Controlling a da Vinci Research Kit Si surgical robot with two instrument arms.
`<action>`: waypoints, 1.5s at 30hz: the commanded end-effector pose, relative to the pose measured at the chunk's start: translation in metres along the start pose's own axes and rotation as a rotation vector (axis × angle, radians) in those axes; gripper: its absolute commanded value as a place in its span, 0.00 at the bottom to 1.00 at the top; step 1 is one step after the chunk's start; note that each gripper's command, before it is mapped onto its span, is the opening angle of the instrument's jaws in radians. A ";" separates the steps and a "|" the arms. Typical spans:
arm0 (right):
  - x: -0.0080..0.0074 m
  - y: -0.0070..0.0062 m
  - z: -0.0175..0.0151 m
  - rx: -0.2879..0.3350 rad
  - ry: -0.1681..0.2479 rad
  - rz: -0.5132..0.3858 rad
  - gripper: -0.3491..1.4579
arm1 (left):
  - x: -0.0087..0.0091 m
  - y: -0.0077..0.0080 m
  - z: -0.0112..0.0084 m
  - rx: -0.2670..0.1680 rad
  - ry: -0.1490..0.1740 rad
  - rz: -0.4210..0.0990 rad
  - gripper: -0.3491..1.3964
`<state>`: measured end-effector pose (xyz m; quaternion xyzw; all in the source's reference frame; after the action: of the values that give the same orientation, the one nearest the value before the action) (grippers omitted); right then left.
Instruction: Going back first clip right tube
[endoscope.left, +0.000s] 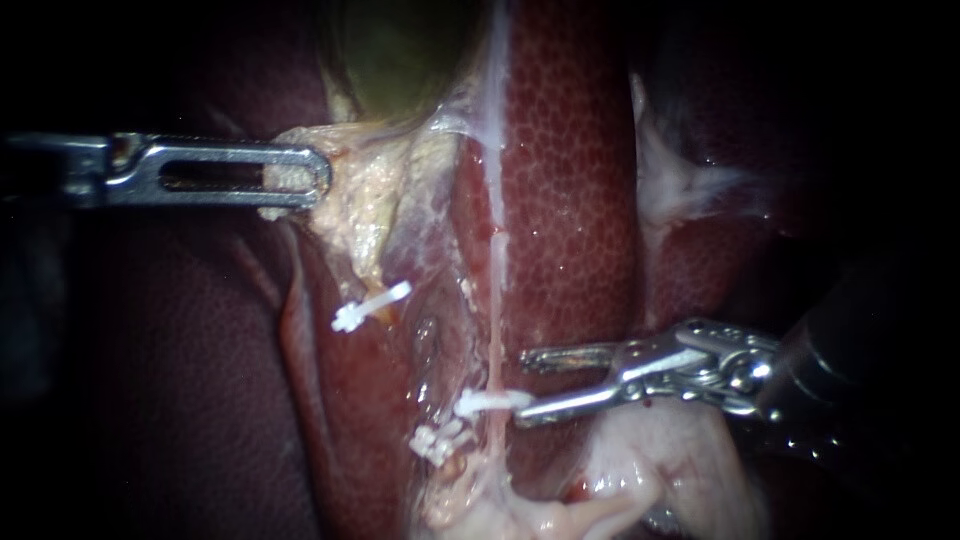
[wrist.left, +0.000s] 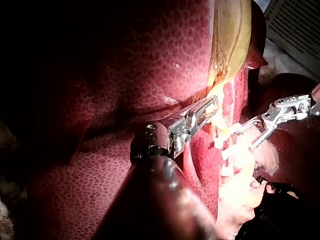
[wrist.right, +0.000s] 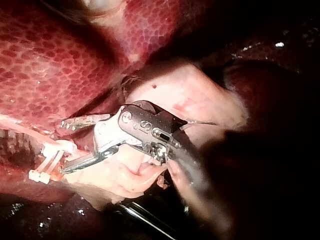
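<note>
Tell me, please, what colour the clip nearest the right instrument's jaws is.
The clip is white; the endoscope view shows it best.

Between the open jaws of the right instrument (endoscope.left: 525, 385) there is free room toward 9 o'clock, up to the right tube (endoscope.left: 497, 330). A white clip (endoscope.left: 488, 402) on this tube stands just at the lower jaw's tip. More clips (endoscope.left: 438, 442) block 7 o'clock, and the liver (endoscope.left: 570, 200) closes 12 o'clock.

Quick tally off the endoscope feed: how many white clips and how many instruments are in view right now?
White clips: 4
Instruments: 2, the left instrument shut on tissue, the right instrument open
Total: 6
</note>
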<state>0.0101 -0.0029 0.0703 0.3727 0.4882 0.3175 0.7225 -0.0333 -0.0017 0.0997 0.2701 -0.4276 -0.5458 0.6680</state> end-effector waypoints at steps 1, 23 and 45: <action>0.0005 -0.0003 -0.0004 0.003 0.003 -0.008 0.52 | 0.0000 0.0000 0.0000 0.000 0.000 0.000 0.00; 0.0099 -0.0058 -0.0080 0.031 0.098 -0.191 0.52 | 0.0005 0.0001 0.0009 -0.004 -0.005 0.003 0.00; 0.0099 -0.0065 -0.0079 0.029 0.100 -0.227 0.52 | 0.0038 0.0021 0.0082 0.004 0.026 0.025 0.00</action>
<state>0.0064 0.0036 0.0582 0.3090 0.5673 0.2448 0.7230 -0.0394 -0.0040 0.1065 0.2729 -0.4237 -0.5327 0.6799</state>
